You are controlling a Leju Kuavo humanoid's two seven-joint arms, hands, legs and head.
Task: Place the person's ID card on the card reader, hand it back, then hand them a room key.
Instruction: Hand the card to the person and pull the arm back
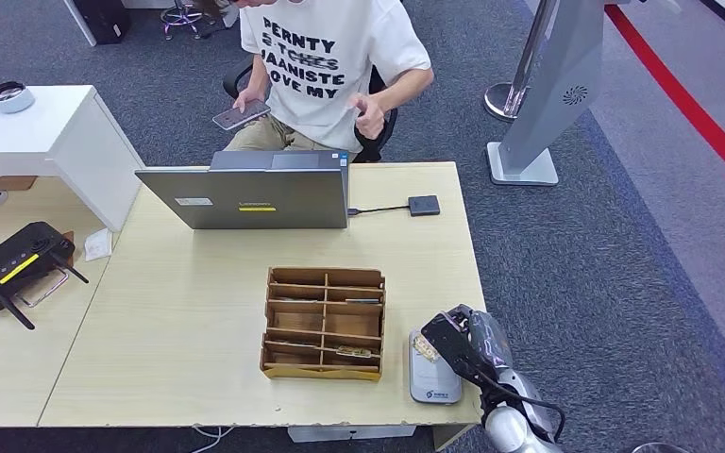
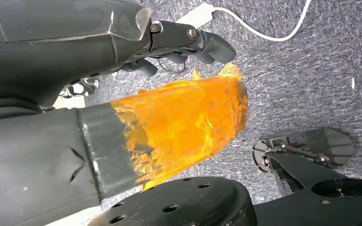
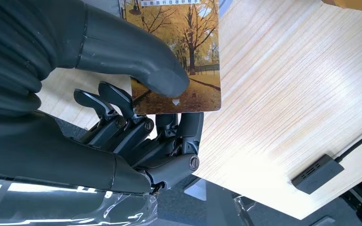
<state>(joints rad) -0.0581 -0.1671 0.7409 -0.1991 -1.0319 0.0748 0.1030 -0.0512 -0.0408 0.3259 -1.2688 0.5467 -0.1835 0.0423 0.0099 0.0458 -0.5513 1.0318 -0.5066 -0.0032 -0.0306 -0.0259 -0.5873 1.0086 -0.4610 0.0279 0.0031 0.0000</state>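
The right hand (image 1: pixel 461 347) sits low at about five o'clock on the pale wooden desk (image 1: pixel 198 311), its thumb (image 3: pixel 136 61) pressed down on a card (image 3: pixel 181 56) printed with autumn trees, the darker fingers (image 3: pixel 122 122) curled beneath it, so the card is pinched firmly. From above, the hand and card hover over the grey card reader (image 1: pixel 431 377), which lies flat near the desk's front edge, just at three o'clock from a brown cardboard organiser (image 1: pixel 324 323) divided into small slots; whether the card actually touches the reader I cannot tell. The left hand (image 2: pixel 188 44) hangs down above grey carpet, its dark fingers held open with nothing in them, an orange-wrapped part beside it. At twelve o'clock a person in a white printed T-shirt (image 1: pixel 326 57) sits behind an open grey laptop (image 1: pixel 245 193), holding a phone (image 1: pixel 241 115) in one hand. A small dark adapter (image 1: pixel 424 205) lies at the laptop's three o'clock, joined to it by a cable. Far off at nine o'clock a black controller (image 1: pixel 14 264) with antennas rests on a neighbouring table.
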